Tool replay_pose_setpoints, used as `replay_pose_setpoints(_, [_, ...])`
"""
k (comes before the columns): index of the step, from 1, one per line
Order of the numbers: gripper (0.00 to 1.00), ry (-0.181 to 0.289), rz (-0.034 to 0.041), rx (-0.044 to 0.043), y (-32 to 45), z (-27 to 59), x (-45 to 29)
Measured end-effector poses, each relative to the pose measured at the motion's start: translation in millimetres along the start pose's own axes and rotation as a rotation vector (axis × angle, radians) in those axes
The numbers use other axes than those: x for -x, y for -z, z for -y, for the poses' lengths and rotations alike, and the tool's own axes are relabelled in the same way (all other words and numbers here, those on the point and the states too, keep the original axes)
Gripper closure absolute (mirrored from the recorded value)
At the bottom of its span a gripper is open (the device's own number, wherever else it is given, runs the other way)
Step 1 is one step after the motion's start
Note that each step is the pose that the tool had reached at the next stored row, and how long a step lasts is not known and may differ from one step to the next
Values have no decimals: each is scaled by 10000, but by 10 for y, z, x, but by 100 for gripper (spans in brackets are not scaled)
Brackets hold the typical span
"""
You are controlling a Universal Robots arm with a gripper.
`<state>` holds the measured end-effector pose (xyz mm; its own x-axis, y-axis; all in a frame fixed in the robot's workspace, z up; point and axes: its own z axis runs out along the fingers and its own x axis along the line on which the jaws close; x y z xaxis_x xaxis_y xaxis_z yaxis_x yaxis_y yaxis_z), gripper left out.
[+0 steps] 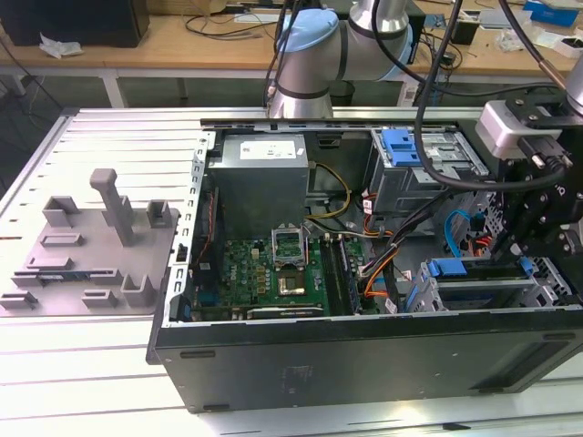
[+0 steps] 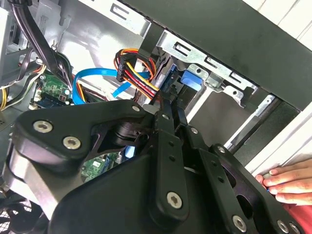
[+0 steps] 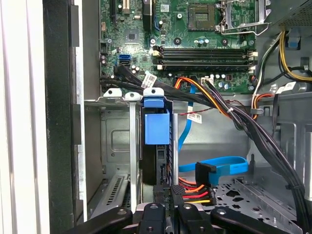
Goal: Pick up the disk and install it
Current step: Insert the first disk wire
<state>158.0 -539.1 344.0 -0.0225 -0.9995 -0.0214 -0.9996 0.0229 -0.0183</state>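
one disk (image 3: 156,127) stands on edge in the bay (image 3: 114,141). the gripper (image 2: 170,105) is right up close to it; i cannot tell if it is clenched or loose. the install step looks nearly done. seating it needs a straight push, clear of the cables (image 3: 195,192).

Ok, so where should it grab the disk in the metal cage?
I'd take the disk by its blue bracket, the edge facing out of the cage. It stands on edge between the rails, broad faces covered, so come in along the slot from the open side of the case.
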Motion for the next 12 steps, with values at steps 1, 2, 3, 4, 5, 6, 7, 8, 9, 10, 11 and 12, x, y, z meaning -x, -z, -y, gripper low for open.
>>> replay_pose_setpoints(1, [83,0,0,0,-2,0,0])
replay_pose_setpoints(2, [83,0,0,0,-5,0,0])
replay_pose_setpoints(3, [83,0,0,0,-8,0,0])
replay_pose_setpoints(4, [83,0,0,0,-12,0,0])
replay_pose_setpoints(5, [83,0,0,0,-15,0,0])
replay_pose_setpoints(6, [83,0,-1,0,-17,0,0])
replay_pose_setpoints(7, [83,0,0,0,-20,0,0])
replay_pose_setpoints(8, [83,0,-1,0,-22,0,0])
replay_pose_setpoints(9, [83,0,-1,0,-24,0,0])
replay_pose_setpoints(10, [83,0,0,0,-27,0,0])
replay_pose_setpoints(11, [83,0,-1,0,-29,0,-1])
replay_pose_setpoints(12, [83,0,-1,0,-33,-1,-1])
